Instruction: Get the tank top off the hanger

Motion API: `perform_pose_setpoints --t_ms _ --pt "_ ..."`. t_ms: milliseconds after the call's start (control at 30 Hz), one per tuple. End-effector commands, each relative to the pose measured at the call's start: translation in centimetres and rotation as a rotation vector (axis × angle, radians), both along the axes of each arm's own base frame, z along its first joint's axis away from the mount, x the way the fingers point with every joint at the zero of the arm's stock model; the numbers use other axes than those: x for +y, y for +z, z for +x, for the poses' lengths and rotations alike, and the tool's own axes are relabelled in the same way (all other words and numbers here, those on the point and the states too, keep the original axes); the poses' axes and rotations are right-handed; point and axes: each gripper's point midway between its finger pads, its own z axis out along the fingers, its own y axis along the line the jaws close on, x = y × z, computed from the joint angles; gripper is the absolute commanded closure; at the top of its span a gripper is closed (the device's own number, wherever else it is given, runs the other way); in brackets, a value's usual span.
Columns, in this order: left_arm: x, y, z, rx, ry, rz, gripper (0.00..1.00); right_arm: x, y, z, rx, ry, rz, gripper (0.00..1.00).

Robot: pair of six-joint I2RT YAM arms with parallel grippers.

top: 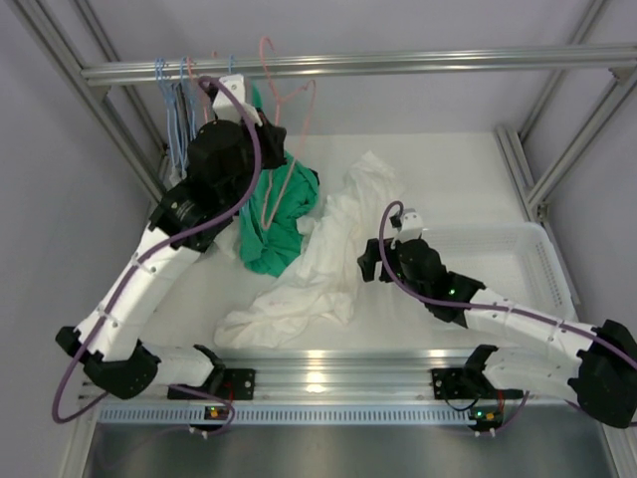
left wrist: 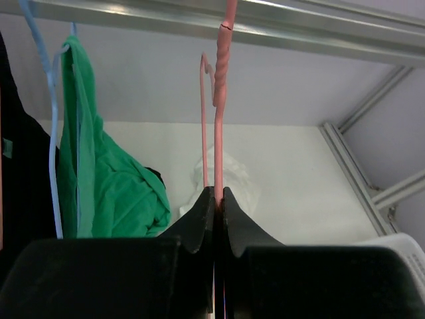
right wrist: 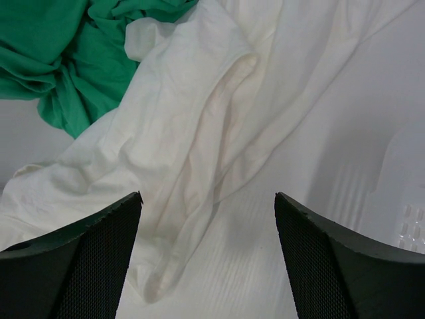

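My left gripper [left wrist: 218, 193] is shut on the stem of a pink wire hanger [left wrist: 220, 100], raised just under the metal rail [top: 348, 65]. In the top view the hanger [top: 289, 110] runs down in front of a green tank top [top: 274, 224]. The top's narrow strap hangs high beside a blue hanger [left wrist: 52, 133], and its lower part [left wrist: 113, 193] is bunched on the table. I cannot tell which hanger carries it. My right gripper [top: 370, 261] is open and empty [right wrist: 208, 194], low over a white garment [right wrist: 199, 113].
The white garment [top: 318, 259] sprawls across the middle of the table, touching the green one [right wrist: 60, 60]. A white basket [top: 498, 259] stands at the right. Several blue hangers [top: 169, 85] and a black garment [left wrist: 16, 173] hang at the rail's left end.
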Motion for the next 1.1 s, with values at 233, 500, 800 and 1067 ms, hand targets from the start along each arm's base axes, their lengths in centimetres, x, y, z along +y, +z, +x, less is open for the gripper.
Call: perform_pose_setpoints --t_ms 233,500,800,1067 --pt "-0.3 -0.2 6.9 -0.008 0.238 0.069 1.00 -0.9 1.3 -0.1 -0.021 -0.016 0.012 0.20" --pt "-1.5 -6.6 6.7 0.128 0.194 0.076 1.00 -1.3 1.5 -0.1 -0.034 -0.020 0.012 0.19" --pt "-0.7 -8.4 4.8 0.170 0.166 0.084 0.64 0.9 0.4 2.5 0.034 0.111 -0.033 0.01" --pt "0.8 -4.6 -0.3 0.107 0.055 -0.022 0.01 3.5 -1.0 7.7 0.074 0.221 -0.180 0.01"
